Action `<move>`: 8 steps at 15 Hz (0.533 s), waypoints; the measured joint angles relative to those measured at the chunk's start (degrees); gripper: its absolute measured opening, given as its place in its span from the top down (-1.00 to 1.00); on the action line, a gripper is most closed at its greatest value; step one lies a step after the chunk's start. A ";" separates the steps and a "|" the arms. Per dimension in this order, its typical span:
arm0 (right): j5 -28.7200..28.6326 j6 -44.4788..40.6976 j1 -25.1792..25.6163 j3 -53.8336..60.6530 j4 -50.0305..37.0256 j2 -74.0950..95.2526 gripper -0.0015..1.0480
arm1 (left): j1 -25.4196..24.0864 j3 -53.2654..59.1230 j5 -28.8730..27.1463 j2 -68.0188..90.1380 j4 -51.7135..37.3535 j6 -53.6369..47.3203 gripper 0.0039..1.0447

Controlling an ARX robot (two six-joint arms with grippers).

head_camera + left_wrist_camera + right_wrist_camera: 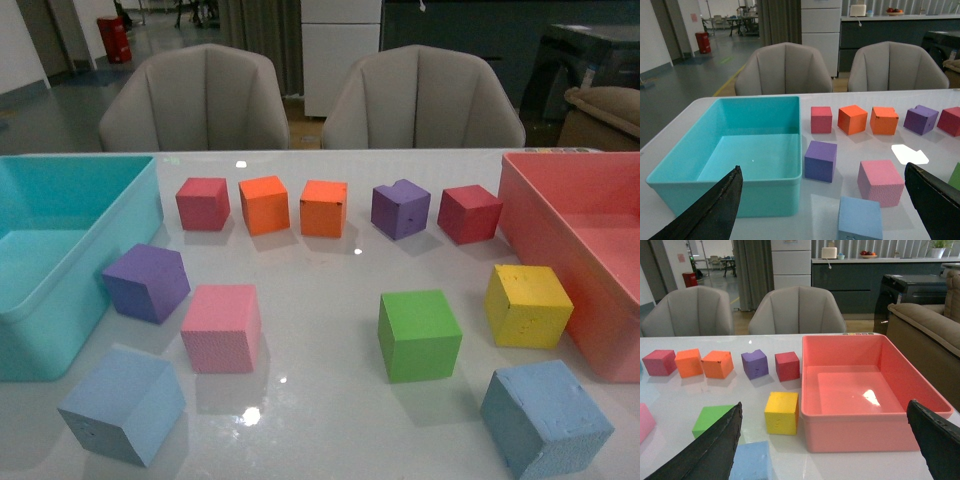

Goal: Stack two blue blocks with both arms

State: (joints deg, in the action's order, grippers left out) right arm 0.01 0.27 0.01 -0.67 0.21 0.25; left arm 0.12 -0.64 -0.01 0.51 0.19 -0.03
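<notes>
The left blue block (122, 405) sits at the near edge of the bench (320, 290), just beside the turquoise bin (60, 330). The right blue block (545, 417) lies well apart from it on the other side, near the pink bin (560, 260). The left pincer (822, 169) is spread wide and holds nothing, and so is the right pincer (824, 404). Neither arm shows in the front view.

The likeliest slip is a bad grip. Both blocks lie turned at an angle to the bench edge, so a pincer that comes down square may close on corners instead of flat faces and twist the block. The bench is glossy, and a nudged block could slide away.

Crowding is another risk. On the left, a finger could catch the wall of the turquoise bin or bump the pink block (222, 328). The purple block (147, 283) is close enough to be taken by mistake. On the right, the green block (419, 335) and the yellow block (527, 305) stand near.

The blocks look like soft foam, so a hard squeeze could deform one and make it spring on release. Stacking brings both arms together, so they could collide. A top block set off-centre or tilted could topple.
</notes>
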 joint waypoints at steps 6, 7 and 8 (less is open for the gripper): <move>0.00 0.00 0.00 0.00 0.00 0.00 -0.87 | 0.00 0.00 0.00 0.00 0.00 0.00 -0.88; 0.00 0.00 0.00 0.00 0.00 0.00 -0.87 | 0.00 0.00 0.00 0.00 0.00 0.02 -0.88; 0.00 0.00 0.00 0.00 0.00 0.00 -0.87 | 0.00 0.00 0.00 0.00 0.00 0.00 -0.88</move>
State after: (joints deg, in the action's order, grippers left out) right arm 0.01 0.27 0.01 -0.67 0.21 0.25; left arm 0.12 -0.64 -0.01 0.51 0.19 -0.03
